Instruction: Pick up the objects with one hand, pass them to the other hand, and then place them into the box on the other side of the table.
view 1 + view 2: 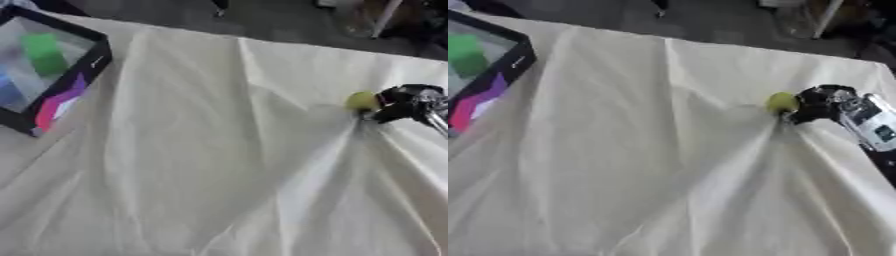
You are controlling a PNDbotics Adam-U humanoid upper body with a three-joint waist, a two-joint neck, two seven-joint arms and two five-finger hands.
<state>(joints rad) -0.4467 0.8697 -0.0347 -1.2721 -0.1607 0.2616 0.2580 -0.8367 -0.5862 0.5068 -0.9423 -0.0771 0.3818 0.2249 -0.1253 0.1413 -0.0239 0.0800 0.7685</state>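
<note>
**A:** Right eye view first: what is at the right of the frame?

**B:** The robot's black and silver right hand (820, 105) comes in from the right edge, at mid height. Its fingers are curled round a small round yellow-green ball (781, 102), which sticks out at the hand's left side.

**A:** Is the ball on the table?

**B:** It sits right at the cream-white wrinkled cloth (667, 165) that covers the table. The cloth is gathered into folds which fan out from the spot just under the hand, down toward the lower left of the frame. Whether the ball is resting on the cloth or is just off it, I cannot tell.

**A:** And the box?

**B:** A black-framed box with pale walls (98, 45) stands at the upper left of the left eye view, well apart from the ball. A pink and purple patch shows on its near side. Inside lie a green block (44, 52) and something blue (9, 90) at the frame's left edge.

**A:** The left hand?

**B:** It shows in neither view.
</note>
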